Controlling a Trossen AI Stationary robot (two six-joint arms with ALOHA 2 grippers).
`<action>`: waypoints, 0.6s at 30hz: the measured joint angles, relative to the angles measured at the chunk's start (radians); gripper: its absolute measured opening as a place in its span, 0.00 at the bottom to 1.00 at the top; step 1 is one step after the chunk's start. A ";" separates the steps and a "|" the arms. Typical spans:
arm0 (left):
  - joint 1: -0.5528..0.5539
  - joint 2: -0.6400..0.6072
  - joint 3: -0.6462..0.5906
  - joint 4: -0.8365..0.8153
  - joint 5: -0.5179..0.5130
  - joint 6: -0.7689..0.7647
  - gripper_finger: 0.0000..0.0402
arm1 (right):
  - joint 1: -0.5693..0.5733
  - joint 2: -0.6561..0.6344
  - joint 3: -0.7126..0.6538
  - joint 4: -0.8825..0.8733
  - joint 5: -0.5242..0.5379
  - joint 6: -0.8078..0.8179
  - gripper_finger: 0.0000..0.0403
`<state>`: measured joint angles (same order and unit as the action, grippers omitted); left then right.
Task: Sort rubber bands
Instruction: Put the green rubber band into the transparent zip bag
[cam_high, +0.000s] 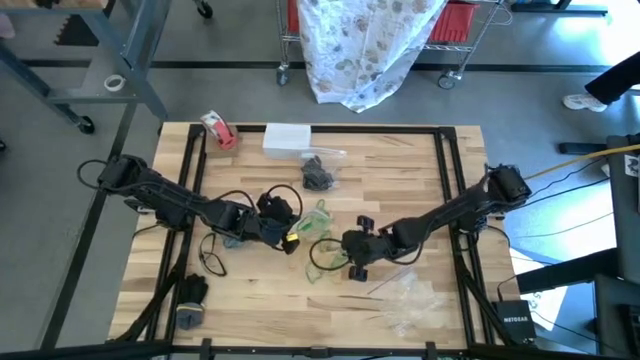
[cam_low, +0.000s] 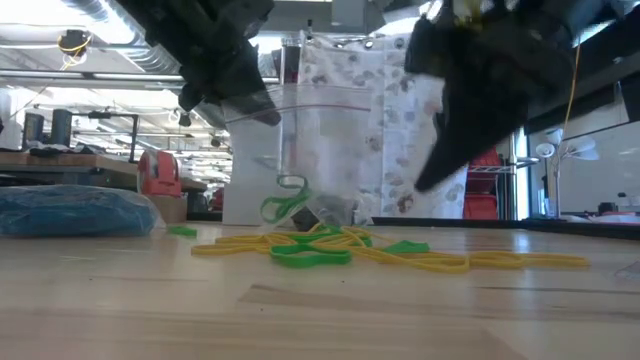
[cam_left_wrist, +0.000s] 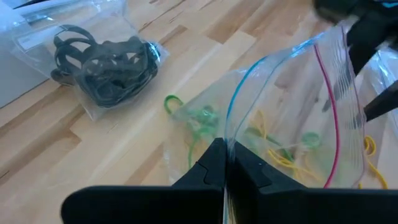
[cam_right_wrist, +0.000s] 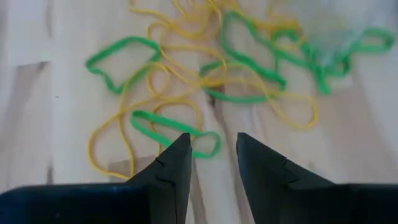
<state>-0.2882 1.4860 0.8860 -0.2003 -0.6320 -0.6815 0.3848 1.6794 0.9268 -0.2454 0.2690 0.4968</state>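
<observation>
Right end effector (cam_right_wrist: 208, 165): hung low over the table (cam_high: 400, 160), slightly right of centre; fingers stood a narrow gap apart, holding nothing.
Rubber bands (cam_right_wrist: 205, 81): a loose tangle of green and yellow loops lay flat on the wood just ahead of those fingertips, at about 8 o'clock from them in the high view; one green loop (cam_right_wrist: 177, 130) lay nearest, partly behind the left fingertip.
Left end effector (cam_left_wrist: 225, 168): fingers pressed together on the rim of a clear zip bag (cam_left_wrist: 292, 112), holding it up at table centre, at 9 o'clock from the right end effector.
Bag contents: a few green and yellow bands showed through the plastic.
Sorted bags: black bands in a bag (cam_high: 318, 172) at 12 o'clock from centre; a bag of blue bands (cam_low: 70, 212) at the left in the low view.
Open room: bare wood toward 6 o'clock; empty bags (cam_high: 405, 298) at 5 o'clock; a tape roll (cam_high: 218, 130) at the 11 o'clock corner.
Hard to make out: in the low view both arms were cut off at the top.
</observation>
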 joint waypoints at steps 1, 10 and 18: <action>0.000 0.000 0.000 0.000 0.000 0.000 0.00 | 0.000 0.008 -0.025 0.043 -0.002 0.017 0.30; 0.001 0.000 0.000 0.004 0.000 0.016 0.00 | -0.002 0.141 -0.080 0.237 0.037 0.083 0.30; 0.001 0.000 0.000 0.003 0.000 0.028 0.00 | -0.005 0.165 -0.075 0.250 0.046 0.099 0.10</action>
<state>-0.2871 1.4860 0.8860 -0.1974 -0.6319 -0.6537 0.3798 1.8447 0.8513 0.0048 0.3146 0.5961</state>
